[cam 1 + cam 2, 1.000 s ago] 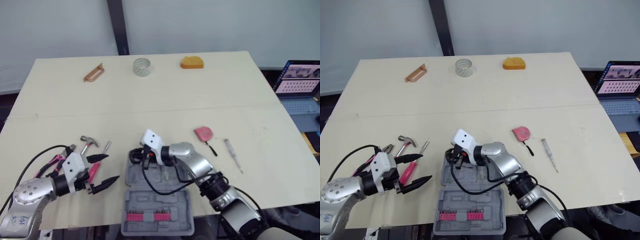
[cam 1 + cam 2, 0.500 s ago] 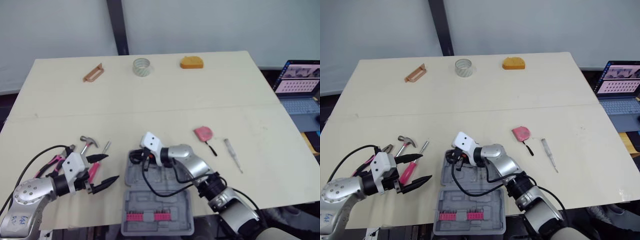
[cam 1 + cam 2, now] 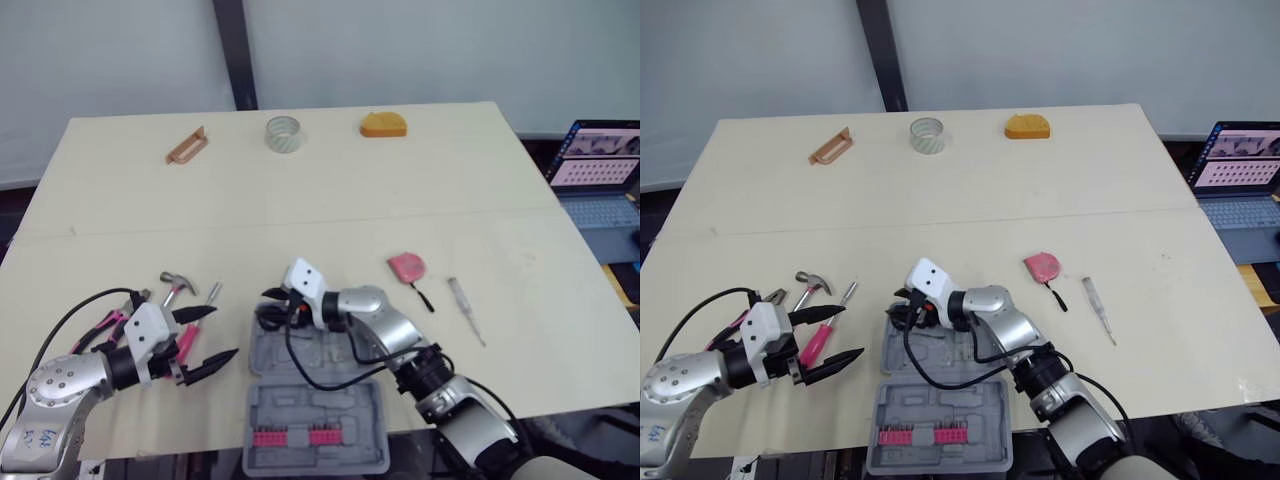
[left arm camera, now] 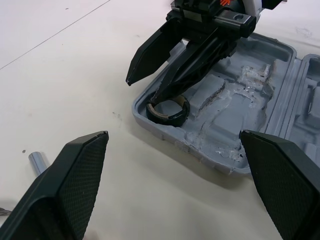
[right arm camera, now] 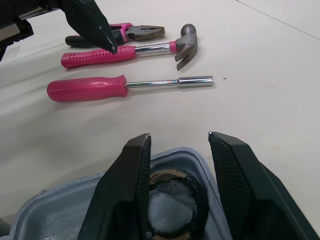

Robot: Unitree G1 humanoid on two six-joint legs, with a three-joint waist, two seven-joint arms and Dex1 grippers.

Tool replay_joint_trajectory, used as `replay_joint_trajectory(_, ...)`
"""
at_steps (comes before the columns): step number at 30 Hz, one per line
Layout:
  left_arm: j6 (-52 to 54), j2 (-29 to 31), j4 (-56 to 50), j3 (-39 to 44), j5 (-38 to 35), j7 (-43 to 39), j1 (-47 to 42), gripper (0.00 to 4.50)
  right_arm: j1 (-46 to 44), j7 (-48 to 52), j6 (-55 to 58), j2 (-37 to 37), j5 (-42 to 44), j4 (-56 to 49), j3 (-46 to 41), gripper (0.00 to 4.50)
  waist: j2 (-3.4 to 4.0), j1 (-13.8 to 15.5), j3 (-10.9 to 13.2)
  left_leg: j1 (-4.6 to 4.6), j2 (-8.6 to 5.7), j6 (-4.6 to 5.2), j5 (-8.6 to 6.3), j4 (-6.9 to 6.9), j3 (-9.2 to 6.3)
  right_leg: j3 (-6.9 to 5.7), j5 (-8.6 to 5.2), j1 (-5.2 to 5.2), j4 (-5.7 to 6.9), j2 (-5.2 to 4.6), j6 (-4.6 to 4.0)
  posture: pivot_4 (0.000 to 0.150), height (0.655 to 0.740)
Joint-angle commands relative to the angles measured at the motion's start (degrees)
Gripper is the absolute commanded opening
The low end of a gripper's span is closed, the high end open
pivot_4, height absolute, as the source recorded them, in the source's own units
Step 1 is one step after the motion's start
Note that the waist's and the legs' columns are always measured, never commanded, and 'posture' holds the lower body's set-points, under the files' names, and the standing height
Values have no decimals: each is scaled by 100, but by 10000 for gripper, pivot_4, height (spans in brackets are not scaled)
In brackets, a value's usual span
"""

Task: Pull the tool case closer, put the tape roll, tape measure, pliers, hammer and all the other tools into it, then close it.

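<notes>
The grey tool case (image 3: pixel 318 412) lies open at the near table edge. A black tape roll (image 5: pixel 172 200) sits in its far-left corner pocket. My right gripper (image 5: pixel 177 137) hovers open just over that roll, one finger on each side of it, holding nothing. To the left lie a pink-handled hammer (image 3: pixel 178 283), pliers (image 3: pixel 115 322) and a pink screwdriver (image 5: pixel 100 86). My left gripper (image 3: pixel 222 333) stands open beside them, nothing in it. A pink tape measure (image 3: pixel 407 267) and a small screwdriver (image 3: pixel 466 310) lie right of the case.
At the far edge are a clear tape roll (image 3: pixel 284 134), an orange block (image 3: pixel 384 124) and a tan handle piece (image 3: pixel 187 146). A laptop (image 3: pixel 600 170) stands off the table's right side. Pink bit holders (image 3: pixel 290 434) sit in the case's near half.
My right gripper has shifted slightly toward the far side over the case's corner. The left arm and the loose tools lie as before.
</notes>
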Motion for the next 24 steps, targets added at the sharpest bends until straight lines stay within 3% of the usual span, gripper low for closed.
replay_joint_trajectory(1,-69,25,-14,6,24,-20,-1,45000,-43,104,-31,79,88,-240,-73,19215,0,0,0,0,0,0,0,0,0,0,0,0,0,0,0,1500,7400)
replay_joint_trajectory(6,-66,10,-14,-7,32,-15,2,45000,-19,96,-81,55,41,-244,-41,19215,0,0,0,0,0,0,0,0,1,0,0,-2,2,0,0,1500,7400)
replay_joint_trajectory(10,-55,4,-19,-10,34,-5,10,45000,-23,124,-37,62,51,-238,-31,6447,0,0,0,0,0,0,0,0,1,1,0,-2,2,0,0,1500,7400)
replay_joint_trajectory(24,-62,4,1,-12,48,-7,8,45000,69,338,25,-24,-90,-232,205,6447,0,0,0,0,0,0,0,0,2,1,0,-3,2,0,0,1500,7400)
